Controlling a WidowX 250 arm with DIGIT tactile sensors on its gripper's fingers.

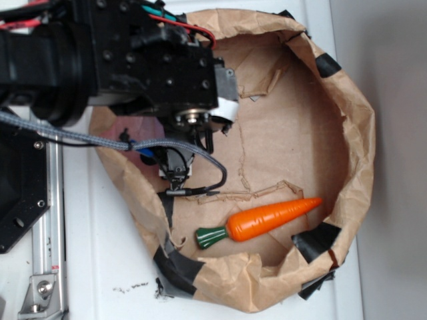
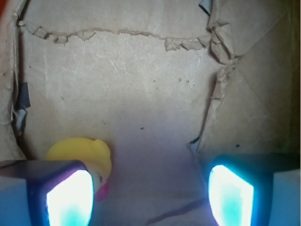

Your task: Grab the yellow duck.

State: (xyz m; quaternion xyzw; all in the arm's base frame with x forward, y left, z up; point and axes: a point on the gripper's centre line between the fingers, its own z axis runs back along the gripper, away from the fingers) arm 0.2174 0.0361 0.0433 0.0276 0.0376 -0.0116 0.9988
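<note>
The yellow duck (image 2: 83,152) lies on the brown paper floor at the lower left of the wrist view, its red-orange beak pointing right. The left finger (image 2: 70,197) covers most of it, so the duck sits under or behind that finger rather than in the gap. My gripper (image 2: 150,195) is open, with only bare paper between the two glowing pads. In the exterior view the gripper (image 1: 177,175) hangs over the left part of the paper-lined bowl (image 1: 360,153), and the arm hides the duck there.
A toy carrot (image 1: 267,219), orange with a green stem, lies in the bowl's lower part, right of the gripper. Crumpled paper walls with black tape patches (image 1: 317,241) ring the bowl. A torn paper seam (image 2: 117,34) crosses the floor ahead.
</note>
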